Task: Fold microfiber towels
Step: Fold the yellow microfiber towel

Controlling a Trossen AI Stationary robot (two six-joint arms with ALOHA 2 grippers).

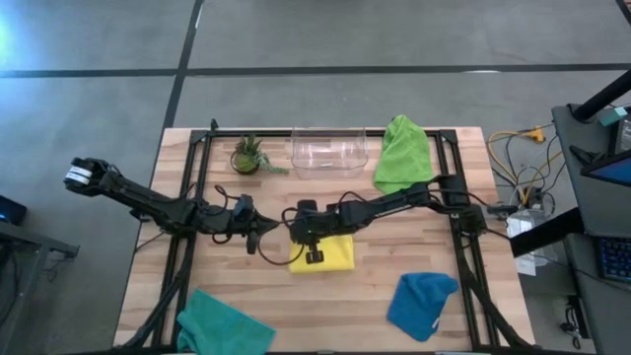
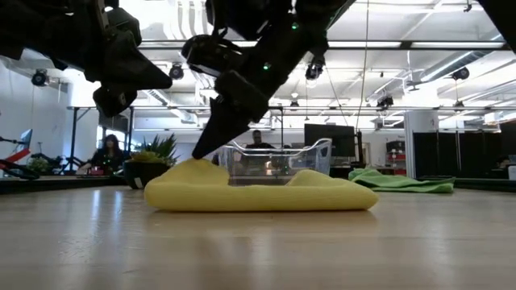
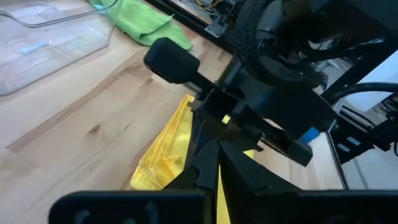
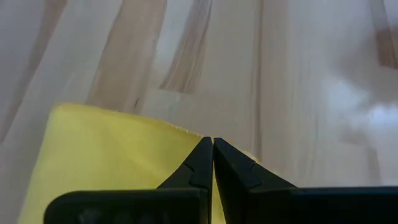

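Your right gripper (image 4: 212, 149) has its two dark fingers pressed together, tips down on the far-left corner of the folded yellow microfiber towel (image 1: 333, 254) at the middle of the wooden table (image 1: 414, 247); it looks pinched on the cloth's edge, though the contact itself is hard to make out. Your left gripper (image 1: 268, 227) hangs just left of that yellow towel, fingers closed, holding nothing. Behind the yellow towel sit the clear plastic bin (image 1: 329, 151) and the rumpled lime green towel (image 1: 402, 154). The blue towel (image 1: 422, 304) and teal towel (image 1: 223, 326) lie in front of it.
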